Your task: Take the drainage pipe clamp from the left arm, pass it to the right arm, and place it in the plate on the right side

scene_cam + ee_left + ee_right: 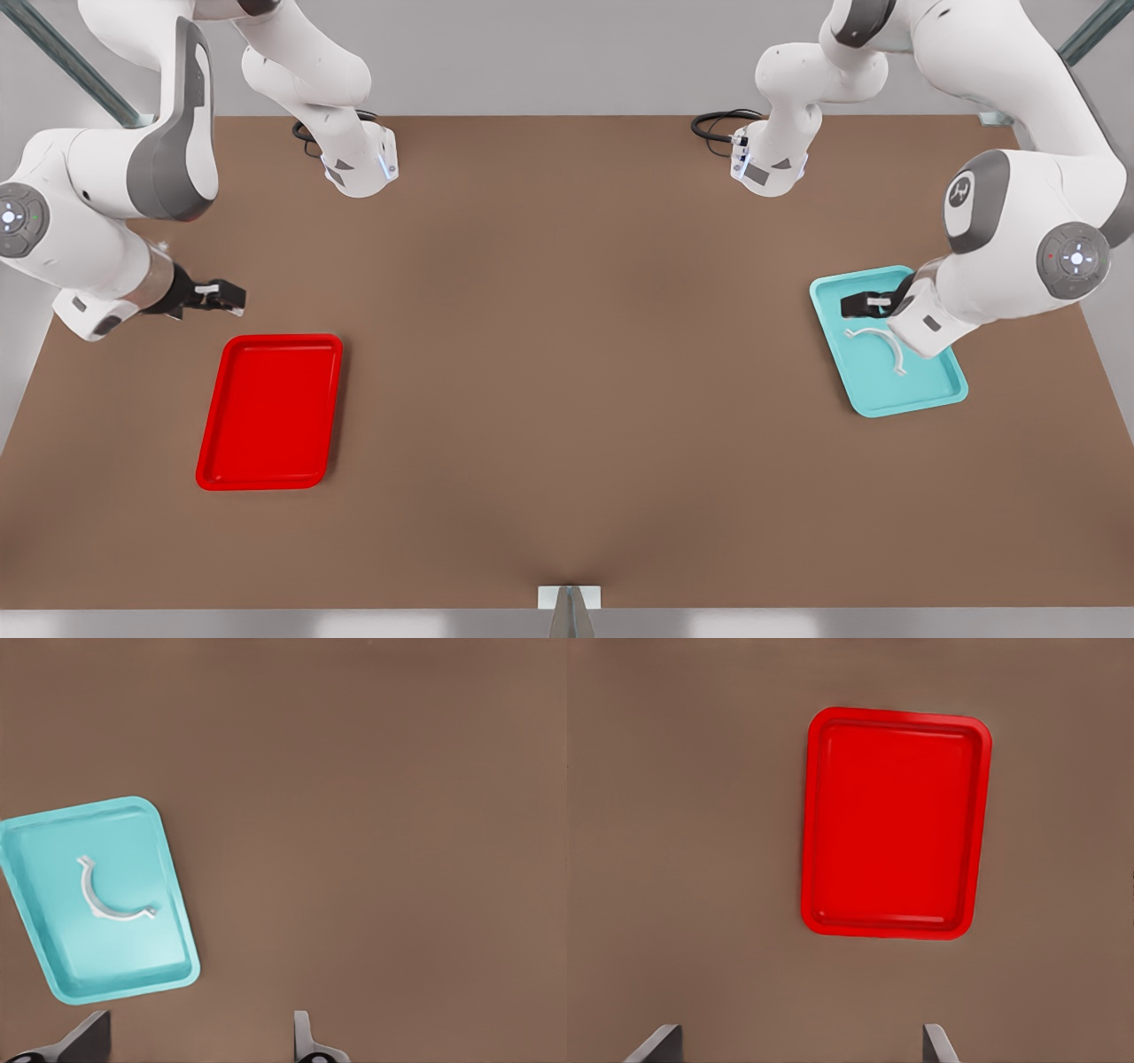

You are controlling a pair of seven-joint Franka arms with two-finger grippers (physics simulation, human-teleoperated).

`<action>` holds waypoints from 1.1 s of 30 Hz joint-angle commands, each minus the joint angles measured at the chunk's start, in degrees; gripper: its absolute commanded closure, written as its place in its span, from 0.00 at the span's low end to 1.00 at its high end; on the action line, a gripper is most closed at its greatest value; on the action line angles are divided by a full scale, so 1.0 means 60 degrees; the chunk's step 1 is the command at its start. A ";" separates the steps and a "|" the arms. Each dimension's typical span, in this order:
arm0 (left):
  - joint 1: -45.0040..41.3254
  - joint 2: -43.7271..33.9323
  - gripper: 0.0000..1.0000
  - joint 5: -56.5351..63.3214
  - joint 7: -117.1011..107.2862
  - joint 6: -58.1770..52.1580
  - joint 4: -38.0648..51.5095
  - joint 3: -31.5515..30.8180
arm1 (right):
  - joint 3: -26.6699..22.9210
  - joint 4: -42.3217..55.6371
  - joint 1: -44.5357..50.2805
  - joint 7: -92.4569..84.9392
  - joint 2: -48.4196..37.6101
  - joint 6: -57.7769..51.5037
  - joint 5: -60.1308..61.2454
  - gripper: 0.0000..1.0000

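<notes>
The white half-round drainage pipe clamp [877, 346] [111, 895] lies loose inside a teal tray [926, 383] [62, 943] at the front view's right. Above that tray's far end hovers my left gripper [855, 304] [199, 1041], open and empty, apart from the clamp. The red plate [270, 410] [895, 824] sits on the brown table at the front view's left, with nothing in it. My right gripper [232, 297] [799, 1043] hangs open and empty just beyond the plate's far edge.
Both arm bases [359, 164] [769, 168] stand at the table's back edge with black cables beside them. A small metal bracket [569, 601] sits at the middle of the front edge. Wide bare tabletop [567, 354] lies between the two trays.
</notes>
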 commanded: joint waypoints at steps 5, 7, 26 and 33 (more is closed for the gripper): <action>0.0083 0.0074 0.00 0.0094 0.1039 0.3089 -0.1690 0.1168 | 0.0005 0.0008 -0.0012 -0.0508 0.0020 0.1036 -0.0008 0.00; 0.0098 0.0089 0.00 0.0050 0.1053 0.5008 -0.3126 0.1945 | 0.0005 0.0008 -0.0027 -0.0522 0.0049 0.1036 -0.0008 0.00; 0.0493 0.1114 0.00 -0.2923 0.9652 1.1191 -0.8151 0.4201 | -0.0009 0.0008 -0.0071 -0.0595 0.0107 0.1036 0.0007 0.00; 0.0464 0.1773 0.04 -0.3758 1.0106 1.1396 -0.8312 0.4128 | -0.0010 0.0008 -0.0085 -0.0610 0.0122 0.1036 0.0007 0.00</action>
